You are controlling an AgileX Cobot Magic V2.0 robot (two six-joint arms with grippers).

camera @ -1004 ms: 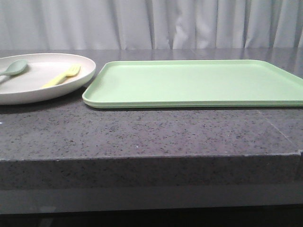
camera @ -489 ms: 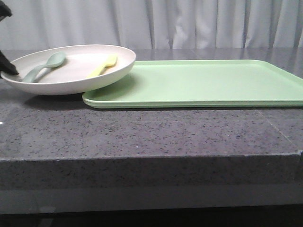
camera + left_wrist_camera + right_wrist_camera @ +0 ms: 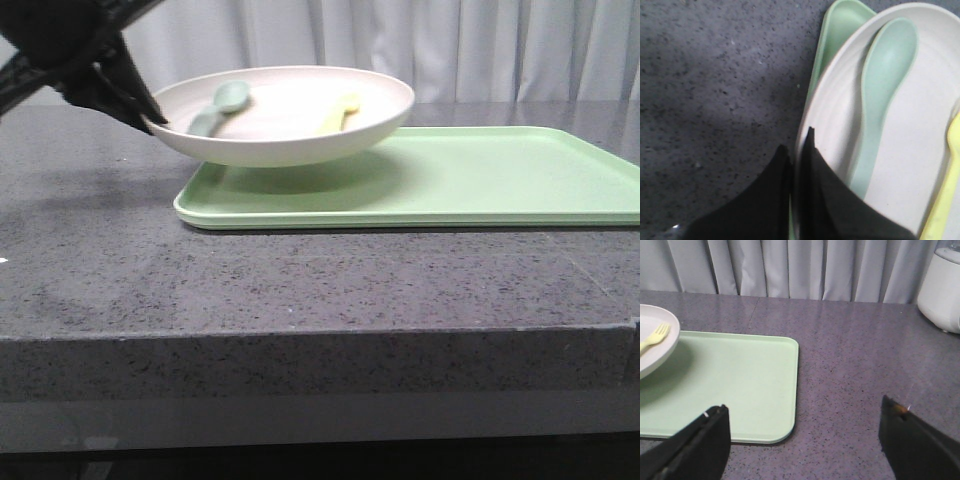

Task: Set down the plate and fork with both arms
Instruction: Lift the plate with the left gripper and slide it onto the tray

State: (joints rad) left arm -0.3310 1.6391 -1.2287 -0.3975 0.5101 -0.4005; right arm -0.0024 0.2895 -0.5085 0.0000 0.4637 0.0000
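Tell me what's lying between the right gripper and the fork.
In the right wrist view, only bare green tray and countertop separate the open right gripper from the fork, which lies in the plate.

No text, label, brand, number or sign can be read in any view; the plate (image 3: pixel 300 120), the fork (image 3: pixel 338 113), the spoon (image 3: pixel 218 106) and the green tray (image 3: pixel 450 180) are plain and unmarked. The speckled desk (image 3: pixel 300 280) and the white appliance (image 3: pixel 942 287) bear no legible marking either.
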